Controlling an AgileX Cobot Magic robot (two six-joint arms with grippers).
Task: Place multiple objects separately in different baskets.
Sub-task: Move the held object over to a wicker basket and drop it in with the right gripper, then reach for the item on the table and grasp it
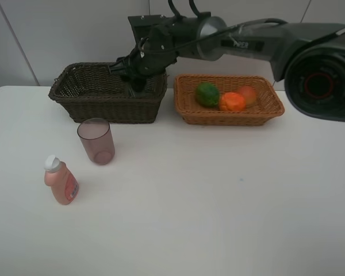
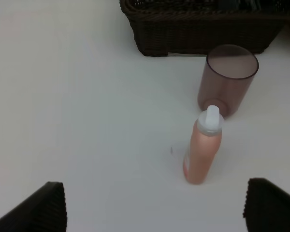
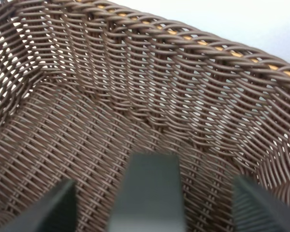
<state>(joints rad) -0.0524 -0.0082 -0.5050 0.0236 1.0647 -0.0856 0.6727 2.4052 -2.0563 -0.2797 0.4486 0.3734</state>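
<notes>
My right gripper (image 1: 135,79) reaches down into the dark brown basket (image 1: 80,95). In the right wrist view its fingers (image 3: 63,205) stand apart, open, and the black square bottle (image 3: 150,188) sits between them with a gap on each side, over the woven basket floor (image 3: 72,130). The light tan basket (image 1: 190,112) holds the green fruit (image 1: 207,94), the tangerine (image 1: 232,102) and the peach-like fruit (image 1: 248,94). On the table stand the mauve cup (image 1: 96,141) (image 2: 229,79) and the pink bottle (image 1: 60,181) (image 2: 203,150). My left gripper (image 2: 157,200) is open, short of the pink bottle.
The white table (image 1: 218,195) stretches wide in front of both baskets. A pale wall rises just behind the baskets. The right arm's large dark body (image 1: 316,63) hangs over the table's back right corner.
</notes>
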